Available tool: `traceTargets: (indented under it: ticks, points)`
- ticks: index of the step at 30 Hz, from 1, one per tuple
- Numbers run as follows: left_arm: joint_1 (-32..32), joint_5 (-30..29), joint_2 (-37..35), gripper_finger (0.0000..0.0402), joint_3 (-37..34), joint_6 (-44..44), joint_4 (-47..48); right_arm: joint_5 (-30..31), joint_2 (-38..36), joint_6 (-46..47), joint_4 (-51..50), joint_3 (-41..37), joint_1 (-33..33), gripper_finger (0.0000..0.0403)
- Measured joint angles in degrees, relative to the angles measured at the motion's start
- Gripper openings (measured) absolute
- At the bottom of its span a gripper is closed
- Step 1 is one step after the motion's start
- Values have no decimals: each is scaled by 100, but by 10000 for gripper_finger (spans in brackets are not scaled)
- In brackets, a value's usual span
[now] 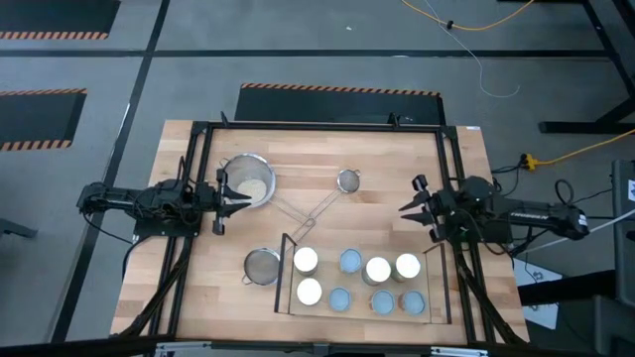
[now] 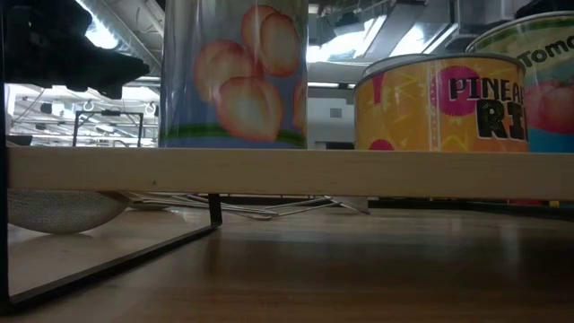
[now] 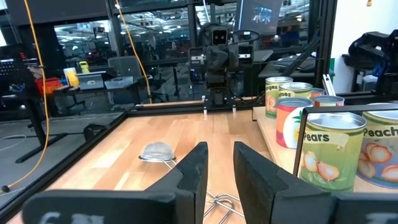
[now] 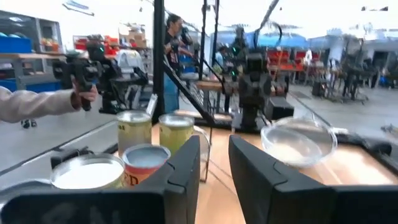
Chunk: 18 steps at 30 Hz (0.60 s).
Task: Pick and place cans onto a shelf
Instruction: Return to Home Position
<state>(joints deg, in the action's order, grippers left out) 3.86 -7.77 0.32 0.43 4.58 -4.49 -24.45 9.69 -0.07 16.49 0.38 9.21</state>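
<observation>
From above, both arms reached level over the table (image 1: 327,164) from opposite ends. The left gripper (image 1: 230,201) was beside the large mesh strainer and the right gripper (image 1: 412,206) faced it, while the cans (image 1: 377,270) stood in two rows on the shelf (image 1: 324,276). At table height, a peach can (image 2: 235,72) and a pineapple can (image 2: 439,100) sat on the board, and each wrist view showed its own fingers parted and empty.

Setting: robotics lab or workshop.
Floor: grey, hazard-striped mats (image 1: 45,20) upper left, loose yellow cable (image 1: 486,28) top.
Background: cluttered workbenches (image 3: 93,81).
</observation>
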Motion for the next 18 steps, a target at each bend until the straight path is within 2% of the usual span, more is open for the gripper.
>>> traceTargets:
  ticks: [9, 18]
  points:
    - [0, -1, -1, 69, 0, -78, 128, -170, -961, 131, -427, 2, 0, 91]
    - [0, -1, -1, 69, 0, -111, 209, 204, -959, 137, -1058, 9, 0, 90]
